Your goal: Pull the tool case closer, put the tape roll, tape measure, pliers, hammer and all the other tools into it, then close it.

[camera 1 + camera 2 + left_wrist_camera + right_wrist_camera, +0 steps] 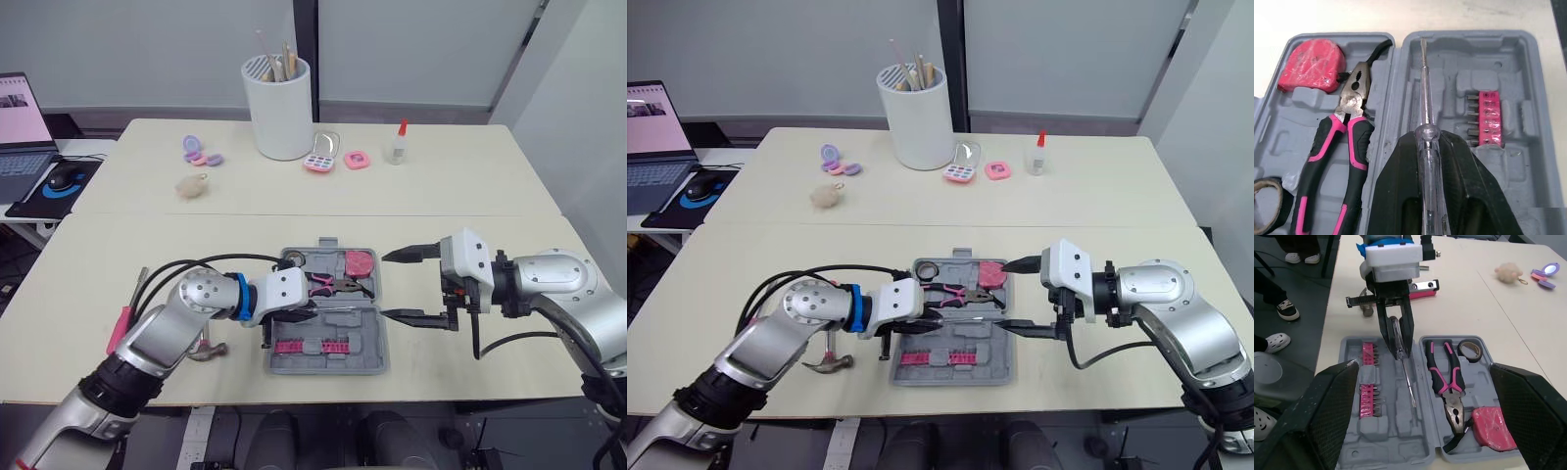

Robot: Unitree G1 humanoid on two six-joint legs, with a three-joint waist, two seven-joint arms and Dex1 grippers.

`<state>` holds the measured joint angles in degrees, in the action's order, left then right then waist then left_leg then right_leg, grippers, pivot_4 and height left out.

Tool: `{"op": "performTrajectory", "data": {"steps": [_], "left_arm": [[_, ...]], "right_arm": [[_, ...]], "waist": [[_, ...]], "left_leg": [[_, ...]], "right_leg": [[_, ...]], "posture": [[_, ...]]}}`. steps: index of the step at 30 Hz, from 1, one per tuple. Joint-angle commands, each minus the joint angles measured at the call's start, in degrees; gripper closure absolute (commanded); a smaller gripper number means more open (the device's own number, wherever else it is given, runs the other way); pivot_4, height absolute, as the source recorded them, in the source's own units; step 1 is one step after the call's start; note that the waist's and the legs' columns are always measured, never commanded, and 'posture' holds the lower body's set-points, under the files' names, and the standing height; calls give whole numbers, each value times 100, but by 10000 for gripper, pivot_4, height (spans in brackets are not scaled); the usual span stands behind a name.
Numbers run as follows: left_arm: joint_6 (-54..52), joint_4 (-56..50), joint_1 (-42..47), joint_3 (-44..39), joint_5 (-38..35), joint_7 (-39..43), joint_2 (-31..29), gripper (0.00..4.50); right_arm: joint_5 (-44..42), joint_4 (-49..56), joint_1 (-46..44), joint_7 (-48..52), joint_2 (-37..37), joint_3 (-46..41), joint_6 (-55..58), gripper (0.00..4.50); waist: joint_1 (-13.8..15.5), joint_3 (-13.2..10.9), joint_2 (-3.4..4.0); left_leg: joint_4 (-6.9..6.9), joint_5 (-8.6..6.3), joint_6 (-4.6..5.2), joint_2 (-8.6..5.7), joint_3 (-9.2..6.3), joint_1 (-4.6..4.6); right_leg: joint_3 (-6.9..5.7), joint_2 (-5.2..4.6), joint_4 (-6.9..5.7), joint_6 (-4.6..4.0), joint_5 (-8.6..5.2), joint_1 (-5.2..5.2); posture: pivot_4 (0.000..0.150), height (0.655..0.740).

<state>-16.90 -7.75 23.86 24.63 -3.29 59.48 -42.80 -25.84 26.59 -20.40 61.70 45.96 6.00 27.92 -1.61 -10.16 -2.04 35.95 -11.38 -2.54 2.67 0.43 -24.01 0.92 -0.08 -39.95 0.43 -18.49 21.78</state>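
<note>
On the cream table [470,196] the open case [328,367] sits close in; the left gripper [1399,350], clamped on the screwdriver [1425,88] over it, should seat it flat in its groove before releasing, right gripper [384,285] spread wide.

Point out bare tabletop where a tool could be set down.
Free: the table strip between the tool case and the white cup. Crowded: left of the case, by the hammer, and its right, where the right gripper hovers.
</note>
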Motion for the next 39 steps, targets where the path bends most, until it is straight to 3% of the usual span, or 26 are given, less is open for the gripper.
{"op": "performTrajectory", "data": {"steps": [1, 15, 39], "left_arm": [[440, 294, 200, 127, 443, -43, 126, 42777], [1277, 1141, 420, 101, 949, 91, 506, 42777], [1310, 1245, 282, 68, 1065, 146, 647, 42777]], "right_arm": [[-2, 241, 10, -47, 74, -86, -1, 0], [-29, 310, 18, -171, 58, -107, 43, 0], [59, 240, 75, -169, 90, -91, -85, 0]], "waist": [[-1, 0, 0], [1, 0, 0], [0, 0, 0]], "left_leg": [[0, 0, 0, 0, 0, 0], [1, 0, 0, 0, -2, -1], [3, 0, 0, 0, -3, 0]], "right_leg": [[1, 0, 0, 0, 0, 0], [-1, -1, -1, -1, 1, -1], [-2, 0, -3, -10, 7, -2]], "posture": [[1500, 7400], [1500, 7400], [1500, 7400]]}}
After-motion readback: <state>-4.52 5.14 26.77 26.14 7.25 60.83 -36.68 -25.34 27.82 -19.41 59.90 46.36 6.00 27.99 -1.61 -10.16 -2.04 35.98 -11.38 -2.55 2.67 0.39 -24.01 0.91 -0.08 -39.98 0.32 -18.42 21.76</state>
